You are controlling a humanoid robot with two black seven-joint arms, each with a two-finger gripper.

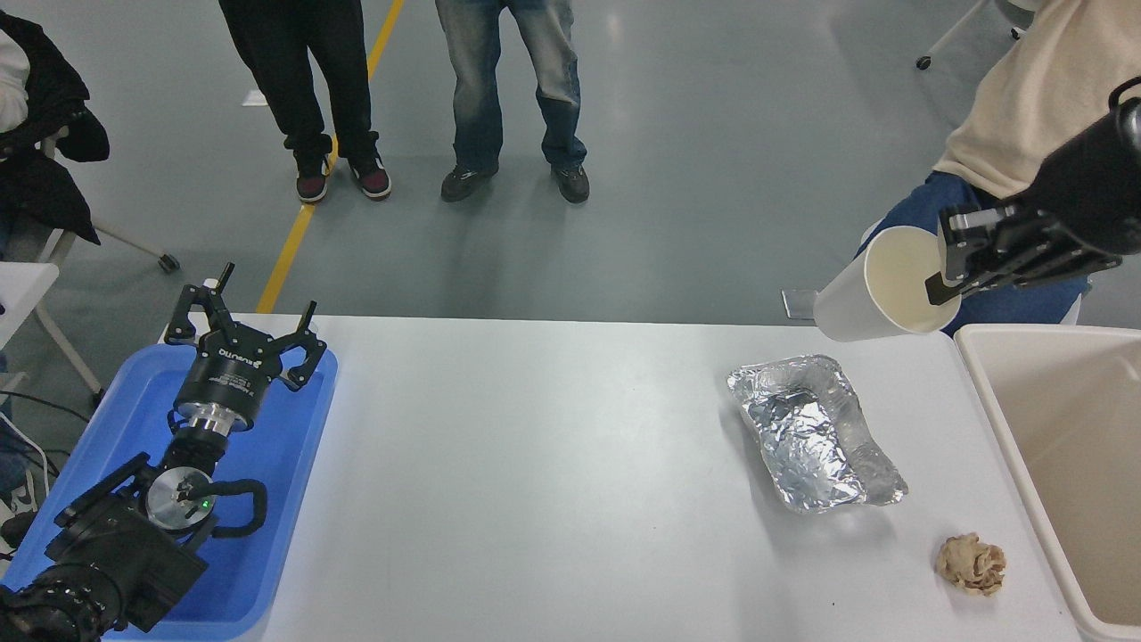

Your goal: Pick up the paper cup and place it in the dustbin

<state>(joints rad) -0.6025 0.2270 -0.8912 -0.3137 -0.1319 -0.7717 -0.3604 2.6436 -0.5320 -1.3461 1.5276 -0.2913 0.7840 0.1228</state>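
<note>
From the head view, the right hand [947,267] comes in from the right edge, raised well above the desk [553,464], and is clamped on the rim of the paper cup [878,285]: one finger shows dark against the cream inside at the cup's right edge, the other lies outside the wall. The cup hangs in the air just left of the hand, clear of the desk surface. It lies tilted, close to sideways, its long axis running from lower left to upper right: the closed base points left and slightly down, and the open mouth faces right and toward the camera, so the cream interior is plain to see. Below and to the right of the hand stands the dustbin [980,374], beige with a thick rounded rim, set against the desk's right end; the cup sits over the desk's far right corner, just left of the bin's far-left rim corner and not above its opening. Below the hand and to its left a silver foil tray [811,437] lies on the desk, and further below, near the front edge, rests a crumpled tan paper ball [970,563]. Behind the hand sits a person in a cream top and blue jeans. Far to the left of it, the left hand [242,343] is parked over a blue tray [285,464] with its fingers spread apart, holding nothing.
</note>
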